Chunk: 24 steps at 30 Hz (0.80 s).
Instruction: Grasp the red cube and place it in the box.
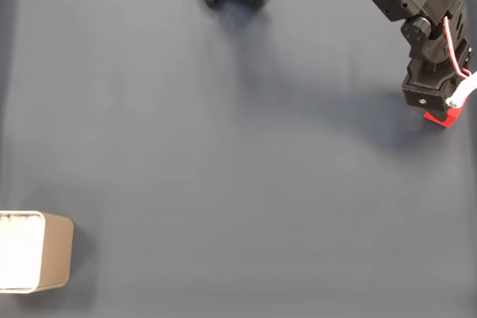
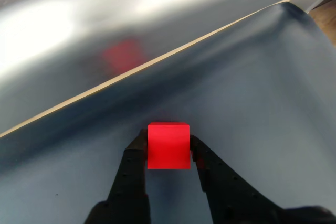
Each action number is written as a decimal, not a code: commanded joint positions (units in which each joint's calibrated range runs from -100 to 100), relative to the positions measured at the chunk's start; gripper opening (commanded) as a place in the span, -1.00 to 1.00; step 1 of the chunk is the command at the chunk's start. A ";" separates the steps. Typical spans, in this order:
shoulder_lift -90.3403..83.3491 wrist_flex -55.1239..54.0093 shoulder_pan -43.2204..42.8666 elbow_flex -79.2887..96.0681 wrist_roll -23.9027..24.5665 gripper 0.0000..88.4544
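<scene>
Between the two black fingers, the red cube (image 2: 168, 145) sits squarely, both pads touching its sides, so the gripper (image 2: 168, 153) looks closed on it. On the fixed view it lies at the right edge of the dark cloth (image 1: 223, 169), well apart from the box (image 1: 45, 251) at lower left. Best to lift straight up, keeping the squeeze even before swinging across.

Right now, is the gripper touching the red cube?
Touching. In the wrist view both fingers press the sides of the red cube, no gap visible; gripper closed on it.
</scene>
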State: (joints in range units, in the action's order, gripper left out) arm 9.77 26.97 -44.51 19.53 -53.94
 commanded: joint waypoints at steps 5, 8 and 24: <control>-0.58 0.65 0.26 -0.73 -0.83 -0.86; -1.10 1.06 0.48 -0.73 -0.68 -0.90; -8.56 4.67 4.03 -0.73 0.78 -0.91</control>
State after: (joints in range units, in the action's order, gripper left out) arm 6.30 30.71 -41.69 19.53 -53.85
